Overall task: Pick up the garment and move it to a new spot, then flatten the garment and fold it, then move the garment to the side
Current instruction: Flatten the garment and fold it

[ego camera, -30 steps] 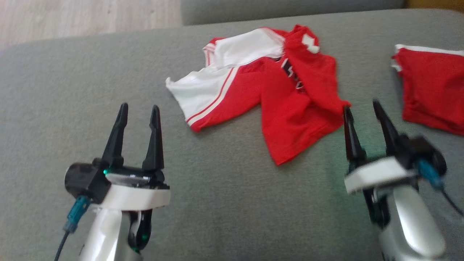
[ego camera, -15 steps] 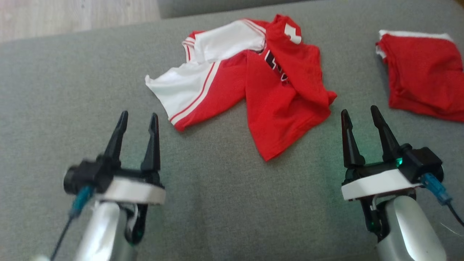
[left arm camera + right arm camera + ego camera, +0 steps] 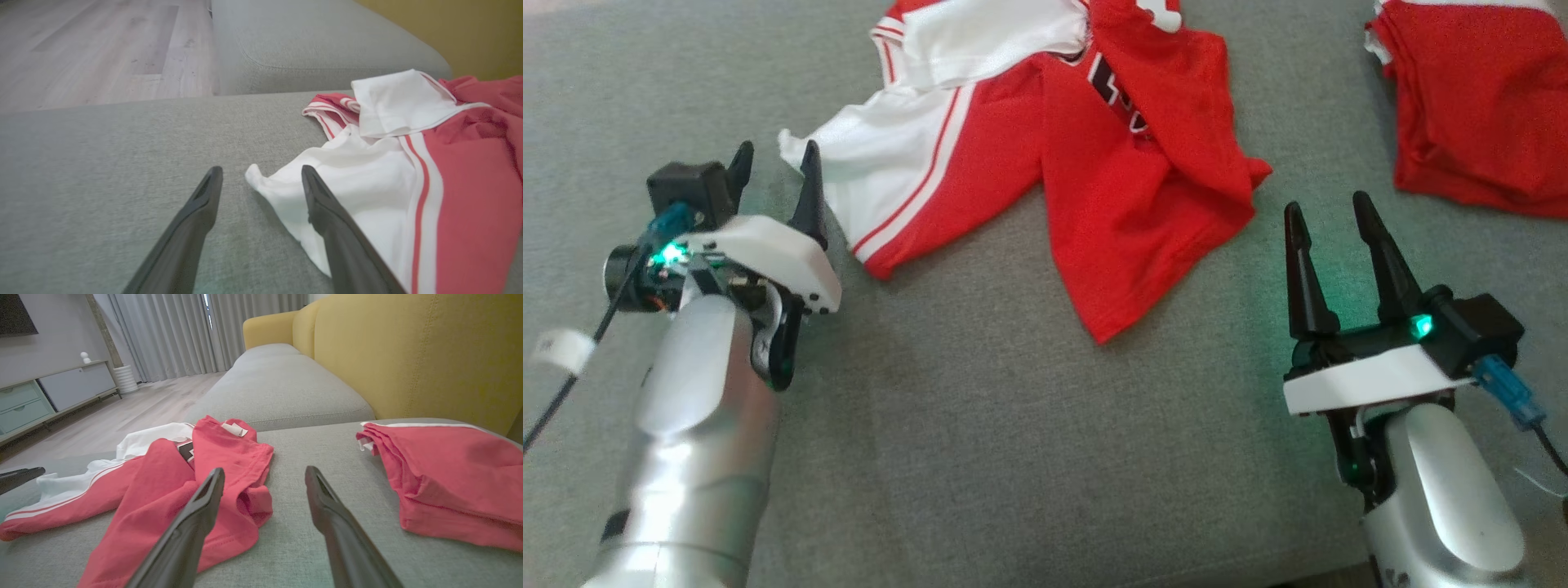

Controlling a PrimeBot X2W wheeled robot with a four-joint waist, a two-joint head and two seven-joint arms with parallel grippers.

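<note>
**Approach to the first grasp.** The crumpled red-and-white garment (image 3: 1094, 155) lies toward the far side of the grey sofa cushion (image 3: 972, 425), between the two grippers. The left gripper (image 3: 777, 151), jaws spread and empty, stands just beside the garment's white corner (image 3: 261, 183). In the left wrist view that corner lies between the fingers, one finger overlapping the cloth; contact cannot be told. The right gripper (image 3: 1325, 204), likewise spread and empty, stands near the red hem (image 3: 1241, 188) without touching it. For a clean lift, each gripper should probably descend until one finger slips under a single layer at an outer edge, and only then close. Pinching a bunched fold would likely carry the creases to the new spot. Count: two grippers; one loose garment; one second red garment (image 3: 1478, 106), folded, well apart at the right and best left undisturbed.
</note>
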